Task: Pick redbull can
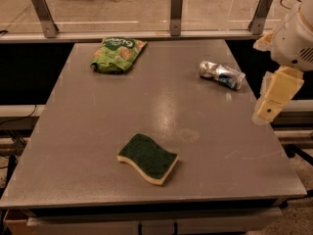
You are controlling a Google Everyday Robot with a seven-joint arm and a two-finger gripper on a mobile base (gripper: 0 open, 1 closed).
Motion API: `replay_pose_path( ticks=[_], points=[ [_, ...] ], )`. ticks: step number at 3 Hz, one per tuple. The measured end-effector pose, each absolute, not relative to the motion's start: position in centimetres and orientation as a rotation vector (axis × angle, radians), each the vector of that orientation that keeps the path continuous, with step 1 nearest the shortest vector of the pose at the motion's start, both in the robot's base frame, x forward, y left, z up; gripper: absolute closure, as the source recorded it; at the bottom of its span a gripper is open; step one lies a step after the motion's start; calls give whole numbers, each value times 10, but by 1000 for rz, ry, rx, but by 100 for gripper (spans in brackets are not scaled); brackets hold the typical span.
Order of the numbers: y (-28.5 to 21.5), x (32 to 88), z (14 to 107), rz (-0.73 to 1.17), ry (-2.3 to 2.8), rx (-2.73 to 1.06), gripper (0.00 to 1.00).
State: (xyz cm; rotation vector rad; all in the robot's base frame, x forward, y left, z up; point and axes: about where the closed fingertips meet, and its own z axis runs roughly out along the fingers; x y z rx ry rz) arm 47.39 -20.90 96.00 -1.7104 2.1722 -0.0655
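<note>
The redbull can (221,75) lies on its side at the table's far right; it is silver with blue patches and a dented body. My gripper (270,106) hangs at the right edge of the view, over the table's right edge. It is in front of and to the right of the can, apart from it and holding nothing that I can see. The white arm (293,38) rises above the gripper.
A green snack bag (116,54) lies at the table's far left. A green sponge (147,157) with a yellow base lies near the front middle. The grey table (98,131) has a rail with metal posts (176,12) behind it.
</note>
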Motion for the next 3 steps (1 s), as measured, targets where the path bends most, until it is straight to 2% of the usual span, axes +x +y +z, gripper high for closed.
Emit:
replay_pose_path(
  ticks=[3],
  points=[
    [-195, 612, 897, 15, 2118, -1545, 0]
  ],
)
